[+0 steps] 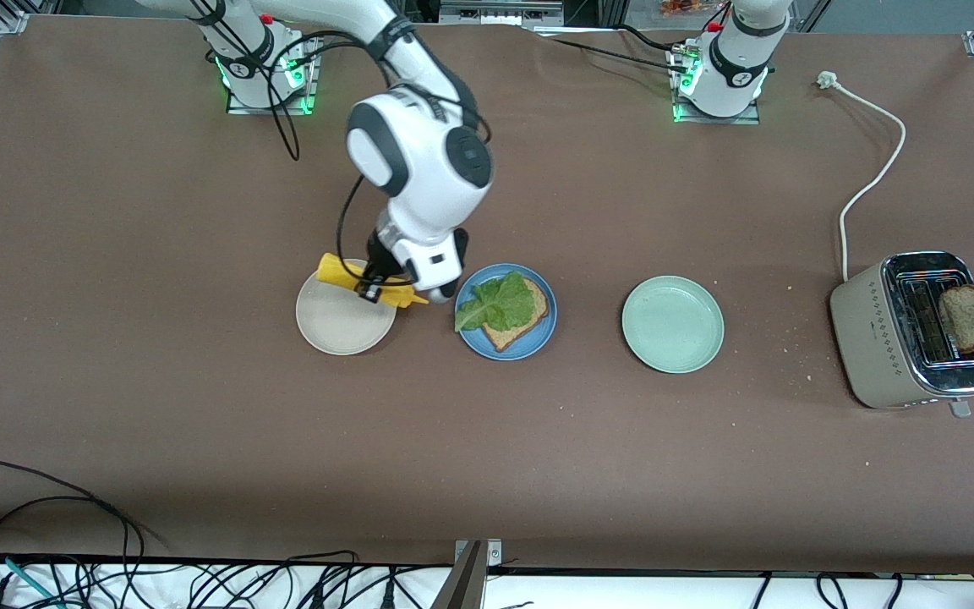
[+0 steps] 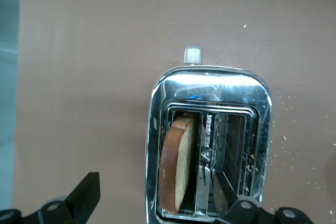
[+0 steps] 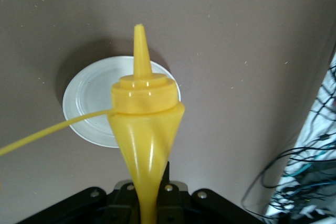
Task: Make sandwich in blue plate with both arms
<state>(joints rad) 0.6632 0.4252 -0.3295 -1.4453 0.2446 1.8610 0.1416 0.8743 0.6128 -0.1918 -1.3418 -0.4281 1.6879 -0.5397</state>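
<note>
Right tool (image 1: 379, 286) pinches yellow squeeze bottle (image 1: 369, 281) over beige plate (image 1: 343, 326), at nine o'clock of blue plate (image 1: 487, 342). Left tool (image 2: 157, 208) spread over silver toaster (image 1: 893, 338). Sauce step now; next, tip nozzle over lettuce (image 1: 500, 303).

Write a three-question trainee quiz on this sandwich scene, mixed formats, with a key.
1. True or false: the right gripper holds a yellow squeeze bottle over the beige plate.
2. What lies on the bread slice in the blue plate? A) cheese B) lettuce leaf C) nothing
3. Fill in: a second bread slice stands in the ____.

Key: 1 true; 2 B; 3 toaster.
</note>
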